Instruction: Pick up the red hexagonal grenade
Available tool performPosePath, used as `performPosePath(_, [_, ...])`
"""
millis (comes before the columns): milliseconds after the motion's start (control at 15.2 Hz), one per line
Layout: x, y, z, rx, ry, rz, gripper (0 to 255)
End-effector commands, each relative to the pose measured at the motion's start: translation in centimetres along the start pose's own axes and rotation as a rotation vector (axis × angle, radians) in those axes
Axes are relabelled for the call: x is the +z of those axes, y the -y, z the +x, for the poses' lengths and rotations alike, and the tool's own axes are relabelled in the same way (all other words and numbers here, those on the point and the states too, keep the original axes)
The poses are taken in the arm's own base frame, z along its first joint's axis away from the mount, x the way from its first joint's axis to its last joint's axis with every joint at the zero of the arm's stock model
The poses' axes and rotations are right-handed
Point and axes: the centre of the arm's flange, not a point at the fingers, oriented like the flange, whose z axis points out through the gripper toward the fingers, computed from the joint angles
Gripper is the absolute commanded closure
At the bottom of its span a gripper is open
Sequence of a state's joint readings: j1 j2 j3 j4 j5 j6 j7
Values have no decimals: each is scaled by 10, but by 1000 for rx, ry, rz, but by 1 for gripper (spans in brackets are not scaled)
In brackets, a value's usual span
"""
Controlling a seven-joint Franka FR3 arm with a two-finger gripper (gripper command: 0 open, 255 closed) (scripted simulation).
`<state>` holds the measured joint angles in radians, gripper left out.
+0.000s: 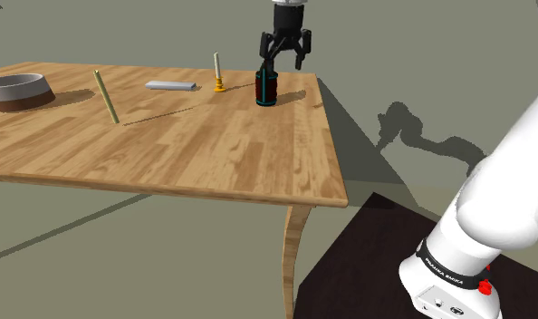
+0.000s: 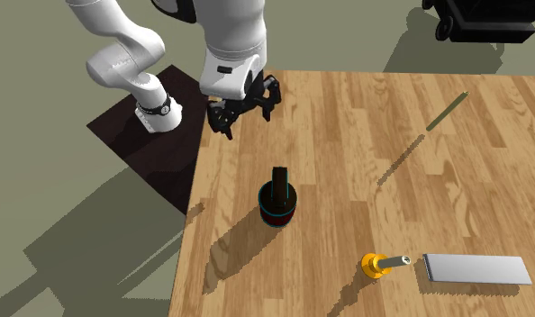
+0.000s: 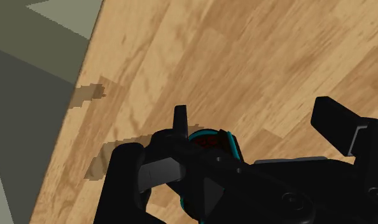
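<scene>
The grenade (image 1: 266, 88) stands upright on the wooden table (image 1: 195, 145), near the edge closest to the stand. It has a dark body with teal bands, a trace of dark red, and a black lever on top. My gripper (image 1: 283, 62) hangs open just above it, slightly toward the shoulder view's right, touching nothing. In the second exterior view the grenade (image 2: 277, 205) stands below the gripper (image 2: 249, 117) in the picture, with a gap between them. From the wrist, the grenade's teal rim (image 3: 207, 135) shows between the spread fingers (image 3: 337, 121), partly hidden by the hand.
A yellow candle holder (image 1: 219, 84) with a pale candle stands just left of the grenade. Further left are a flat grey bar (image 1: 171, 85), a leaning green stick (image 1: 106, 95) and a round bowl (image 1: 18, 89). The table edge (image 2: 195, 198) runs close by the grenade.
</scene>
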<state>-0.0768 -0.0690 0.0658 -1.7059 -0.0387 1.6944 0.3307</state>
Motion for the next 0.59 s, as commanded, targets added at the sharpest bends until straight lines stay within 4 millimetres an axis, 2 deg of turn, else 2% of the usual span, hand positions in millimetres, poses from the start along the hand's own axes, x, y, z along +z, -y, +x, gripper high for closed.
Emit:
performPosePath(0, [2, 4, 30, 35, -8, -9, 0])
performPosePath(396, [-3, 14, 105, 134, -30, -36, 0])
performPosePath(528, [8, 14, 104, 134, -30, -36, 0])
